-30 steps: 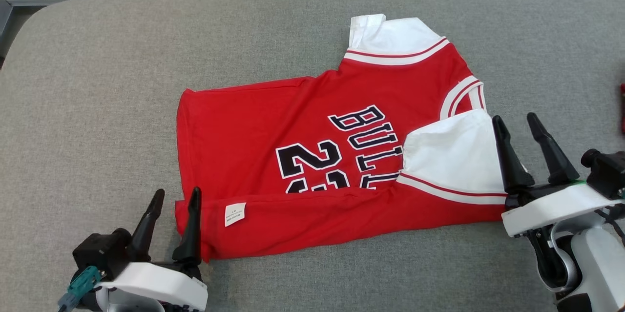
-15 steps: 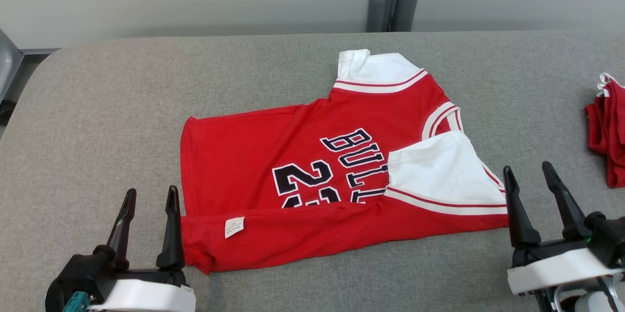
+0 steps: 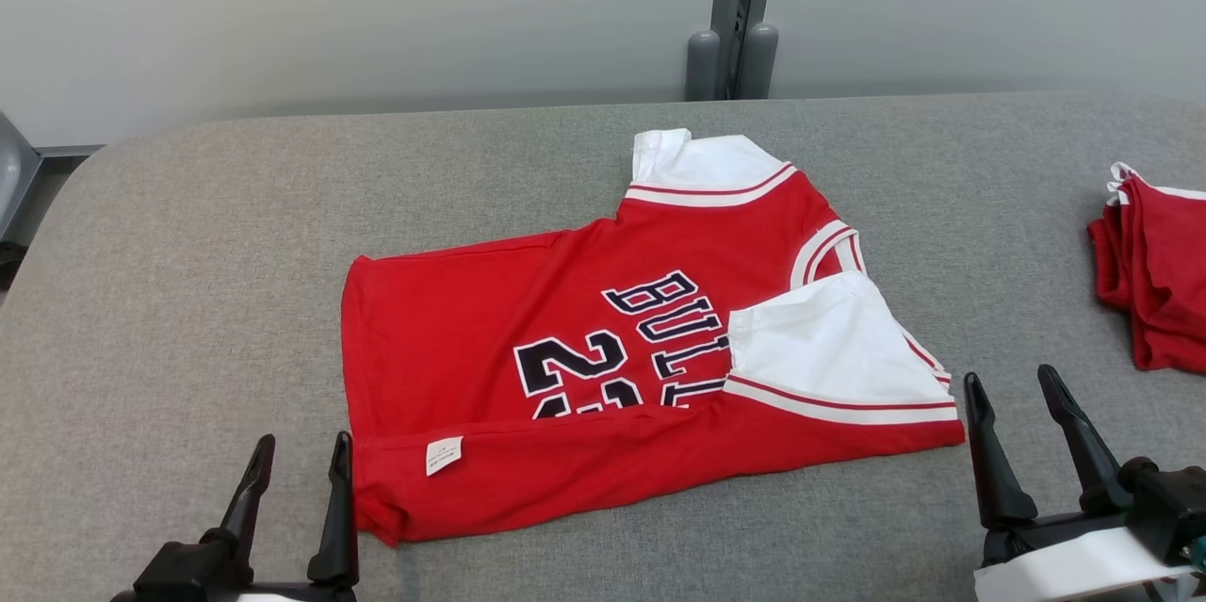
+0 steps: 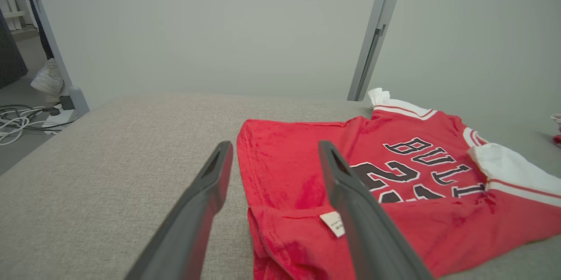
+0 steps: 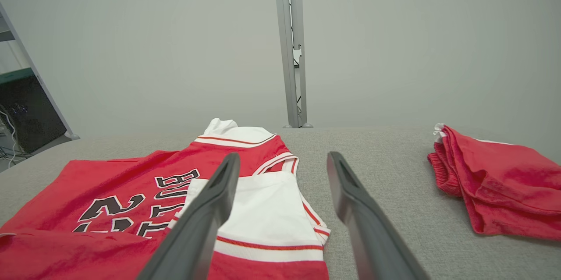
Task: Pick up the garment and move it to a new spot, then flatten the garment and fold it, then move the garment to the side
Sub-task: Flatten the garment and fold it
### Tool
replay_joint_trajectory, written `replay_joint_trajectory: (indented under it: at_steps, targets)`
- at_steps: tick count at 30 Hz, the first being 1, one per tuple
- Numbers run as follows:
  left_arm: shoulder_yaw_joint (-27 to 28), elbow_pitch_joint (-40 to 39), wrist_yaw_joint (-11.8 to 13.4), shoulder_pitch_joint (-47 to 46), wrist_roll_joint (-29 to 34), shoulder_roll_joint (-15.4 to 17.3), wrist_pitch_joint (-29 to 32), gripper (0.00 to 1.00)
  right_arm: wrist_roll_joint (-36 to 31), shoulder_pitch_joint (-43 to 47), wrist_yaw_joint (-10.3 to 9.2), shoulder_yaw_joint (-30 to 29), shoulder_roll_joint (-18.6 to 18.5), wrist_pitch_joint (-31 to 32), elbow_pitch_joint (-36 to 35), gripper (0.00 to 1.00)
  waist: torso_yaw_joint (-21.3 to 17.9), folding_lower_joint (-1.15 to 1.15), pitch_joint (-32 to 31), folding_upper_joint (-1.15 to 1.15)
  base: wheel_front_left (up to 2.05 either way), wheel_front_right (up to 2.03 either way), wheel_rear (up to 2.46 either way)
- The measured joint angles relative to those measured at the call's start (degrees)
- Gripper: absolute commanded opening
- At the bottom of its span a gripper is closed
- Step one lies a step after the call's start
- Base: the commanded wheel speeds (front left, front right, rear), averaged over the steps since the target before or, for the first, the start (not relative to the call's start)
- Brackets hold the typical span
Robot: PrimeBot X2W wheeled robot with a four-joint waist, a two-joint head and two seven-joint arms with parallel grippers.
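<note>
The garment (image 3: 528, 338) is a red jersey with white sleeves and black lettering. It lies flat on the grey table (image 3: 188, 253), its near long edge folded up over the front, a small white tag on the fold. In the head view my left gripper (image 3: 300, 451) stands open at the jersey's near left corner, holding nothing. My right gripper (image 3: 1013, 390) is open just right of the near white sleeve, also holding nothing. The left wrist view looks over the garment (image 4: 394, 192) past that gripper (image 4: 274, 153). The right wrist view has its gripper (image 5: 284, 161) to the right of the white sleeve of the garment (image 5: 131, 201).
A second red garment (image 3: 1154, 263) lies folded at the table's right edge, also in the right wrist view (image 5: 499, 179). A grey post (image 3: 735, 13) stands behind the table against the wall. The table's left part is bare cloth.
Both grippers have drawn back toward me, away from the jersey's near edge. The head camera has tilted up, so the wall and the second red garment came into view.
</note>
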Motion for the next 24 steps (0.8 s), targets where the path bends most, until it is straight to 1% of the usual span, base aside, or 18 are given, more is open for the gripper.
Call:
replay_joint_trajectory:
  at_steps: [9,13,19,24]
  targets:
    - [0.0,2.36,-0.91,-0.15,0.01,-0.23,0.0,1.0,0.0,0.08,0.0,-0.15,0.44,0.23,0.25,1.0,0.08,0.0,0.08,0.0,0.0,0.0,0.0]
    - [-0.79,4.54,-1.4,-0.63,-0.01,-0.37,0.14,1.0,0.29,-0.41,0.0,-1.12,0.42,0.36,2.29,1.0,0.13,0.0,0.58,0.0,0.0,0.0,0.0]
    - [-2.7,9.83,-2.83,-1.88,-0.76,-1.74,0.91,1.0,0.76,-2.61,0.0,-1.85,-0.18,0.19,9.51,1.0,0.46,0.0,2.02,0.0,0.0,0.0,0.0]
    - [-3.72,14.48,-3.38,-3.54,-1.78,-3.12,1.91,1.0,1.65,-5.91,0.0,-1.44,-0.46,-0.47,16.38,1.0,0.71,0.0,3.61,0.0,0.0,0.0,0.0]
